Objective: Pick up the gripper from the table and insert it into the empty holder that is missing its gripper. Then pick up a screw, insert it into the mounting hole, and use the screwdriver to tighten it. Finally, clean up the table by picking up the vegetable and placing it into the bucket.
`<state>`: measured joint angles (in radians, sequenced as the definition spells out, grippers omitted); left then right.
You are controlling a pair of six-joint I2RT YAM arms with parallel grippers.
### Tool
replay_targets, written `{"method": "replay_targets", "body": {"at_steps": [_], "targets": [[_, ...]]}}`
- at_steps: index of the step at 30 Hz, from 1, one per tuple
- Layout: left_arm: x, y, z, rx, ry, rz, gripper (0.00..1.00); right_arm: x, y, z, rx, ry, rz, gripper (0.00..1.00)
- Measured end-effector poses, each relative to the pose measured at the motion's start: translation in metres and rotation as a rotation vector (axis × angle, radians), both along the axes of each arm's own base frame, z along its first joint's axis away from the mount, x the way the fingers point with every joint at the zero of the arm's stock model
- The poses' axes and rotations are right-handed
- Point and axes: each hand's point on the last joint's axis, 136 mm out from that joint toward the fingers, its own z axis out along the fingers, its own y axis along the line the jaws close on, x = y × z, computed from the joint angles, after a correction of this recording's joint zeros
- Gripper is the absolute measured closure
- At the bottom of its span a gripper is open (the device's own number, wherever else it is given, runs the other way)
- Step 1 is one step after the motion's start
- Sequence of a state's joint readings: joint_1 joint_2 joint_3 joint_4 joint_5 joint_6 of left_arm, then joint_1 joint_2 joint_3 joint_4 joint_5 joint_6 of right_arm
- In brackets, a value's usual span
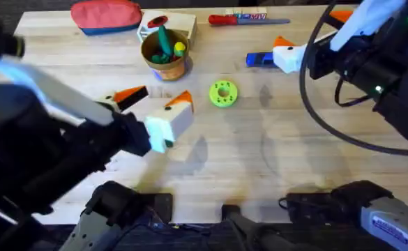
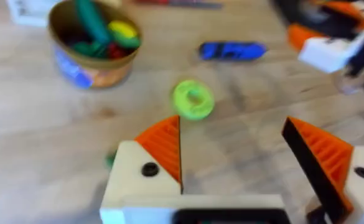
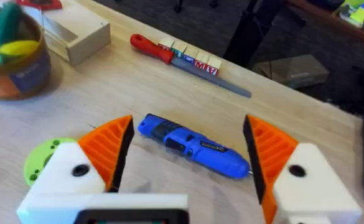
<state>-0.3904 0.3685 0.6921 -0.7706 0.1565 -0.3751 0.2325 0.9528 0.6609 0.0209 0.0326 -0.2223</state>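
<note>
From overhead, the left end effector (image 1: pixel 155 111) hangs over the middle of the desk (image 1: pixel 259 160) with its fingers spread and nothing between them, while the right end effector (image 1: pixel 287 52) sits at the far right beside the screwdriver (image 1: pixel 261 59). The vegetable (image 1: pixel 163 40) still lies on the desk, so the clean-up is not done. In the left wrist view, the orange pads (image 2: pixel 164 144) stand well apart, released, over bare wood near a lime-green disc (image 2: pixel 193 99). In the right wrist view, the right end effector (image 3: pixel 188 152) is open with its pads straddling the blue screwdriver (image 3: pixel 194 147) lying flat on the desk, seemingly lined up to grasp it or having just let go; a red-handled file (image 3: pixel 182 59) lies beyond.
</note>
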Motion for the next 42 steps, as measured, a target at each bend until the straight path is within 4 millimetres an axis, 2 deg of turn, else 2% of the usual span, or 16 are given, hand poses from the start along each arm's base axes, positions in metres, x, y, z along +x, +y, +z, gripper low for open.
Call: {"method": "replay_targets", "body": {"at_steps": [4,8,9,11,14,17,24,28,33,34,36,40,42], "targets": [[0.011,0.017,-0.019,0.160,0.219,0.096,0.003,-0.006,0.006,-0.010,0.074,0.063,0.011,0.008],[0.031,0.018,-0.040,0.255,0.344,0.133,0.003,-0.023,0.027,-0.029,0.148,0.184,0.121,0.009],[0.033,0.018,-0.063,0.309,0.452,0.126,0.003,-0.038,0.041,-0.041,0.205,0.277,0.189,0.010],[0.030,0.019,-0.079,0.347,0.526,0.121,0.003,-0.046,0.047,-0.045,0.244,0.324,0.212,0.010],[0.023,0.022,-0.101,0.405,0.643,0.114,0.003,-0.050,0.052,-0.046,0.285,0.350,0.229,0.010],[0.025,0.021,-0.118,0.427,0.725,0.128,0.002,-0.051,0.055,-0.045,0.307,0.359,0.239,0.009],[0.043,0.015,-0.157,0.406,0.838,0.225,0.005,-0.053,0.057,-0.044,0.324,0.368,0.244,0.009],[0.035,0.018,-0.184,0.427,0.926,0.259,0.011,-0.053,0.057,-0.044,0.324,0.368,0.244,0.010],[0.030,0.023,-0.203,0.394,0.985,0.349,0.040,-0.053,0.057,-0.044,0.325,0.368,0.244,0.011],[0.030,0.023,-0.205,0.382,0.986,0.365,0.095,-0.053,0.057,-0.044,0.325,0.368,0.244,0.011],[0.031,0.025,-0.207,0.366,0.988,0.388,0.300,-0.053,0.057,-0.044,0.325,0.368,0.244,0.010],[0.034,0.023,-0.207,0.342,0.978,0.404,0.917,-0.053,0.057,-0.044,0.325,0.368,0.244,0.010],[0.031,0.024,-0.207,0.348,0.991,0.409,0.982,-0.053,0.057,-0.044,0.325,0.368,0.244,0.010]]}}
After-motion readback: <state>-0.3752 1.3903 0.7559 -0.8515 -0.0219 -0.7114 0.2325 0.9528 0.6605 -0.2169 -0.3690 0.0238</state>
